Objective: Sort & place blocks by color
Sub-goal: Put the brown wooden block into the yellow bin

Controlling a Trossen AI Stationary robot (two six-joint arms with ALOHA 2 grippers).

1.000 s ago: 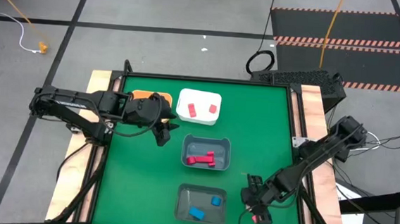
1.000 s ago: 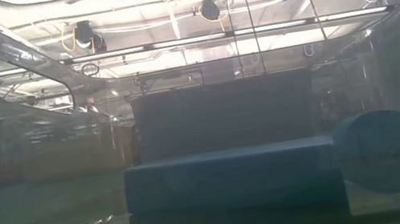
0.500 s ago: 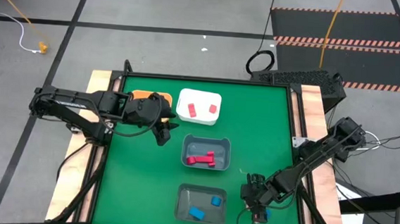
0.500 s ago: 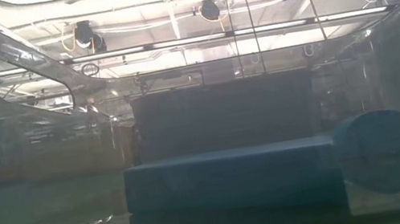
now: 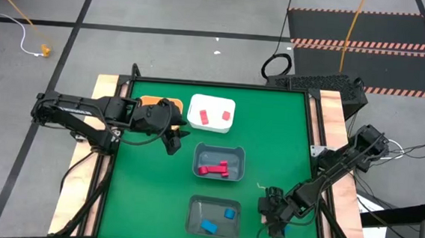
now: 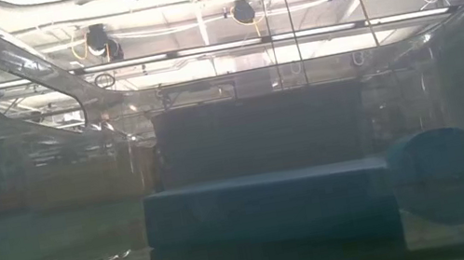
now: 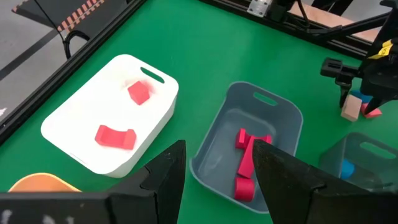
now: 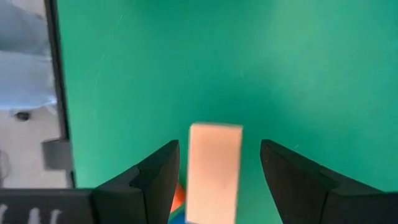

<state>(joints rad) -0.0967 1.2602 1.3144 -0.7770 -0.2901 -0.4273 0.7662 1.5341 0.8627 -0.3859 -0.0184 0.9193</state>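
The right gripper [image 5: 275, 227] has shifted slightly nearer since the earlier frame, jaws released astride a tan block [image 8: 214, 172]. The left gripper [image 7: 214, 180] is unchanged, jaws released and empty beside the white bin [image 5: 211, 112].

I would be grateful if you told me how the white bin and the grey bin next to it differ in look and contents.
The white bin is opaque white with low walls; the grey bin is blue-grey with taller walls. The white bin holds two red blocks lying apart; the grey bin holds red blocks bunched together. Both are rounded rectangles with a handle slot, standing on the green table.
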